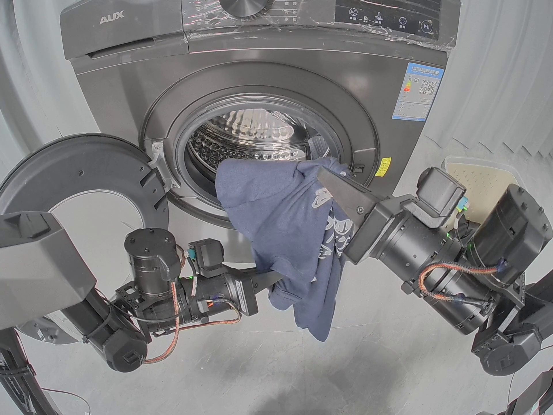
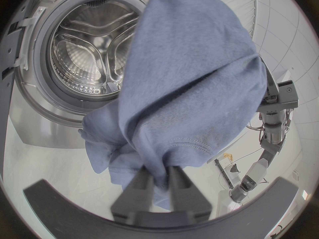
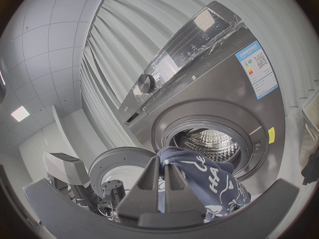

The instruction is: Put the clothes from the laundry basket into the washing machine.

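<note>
Clamping shirt [image 1: 271, 214] with fingers: left gripper [image 1: 279, 279] low, right gripper [image 1: 324, 175] high; long axis vertical.

2 arms [image 1: 415, 243]: dark grey shells, black cylindrical joints [image 1: 151, 255] with screwed caps. Left hand [image 1: 273, 279], right hand [image 1: 328, 178]: matte grey wedge fingers [image 3: 151, 186]. Orange braided cable [image 1: 455, 269] loops at each wrist, teal plugs [image 1: 461, 204] alongside.

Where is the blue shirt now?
Head view, centre: the blue printed shirt hangs before the open grey washing machine, gripped by left claw and right claw.
</note>
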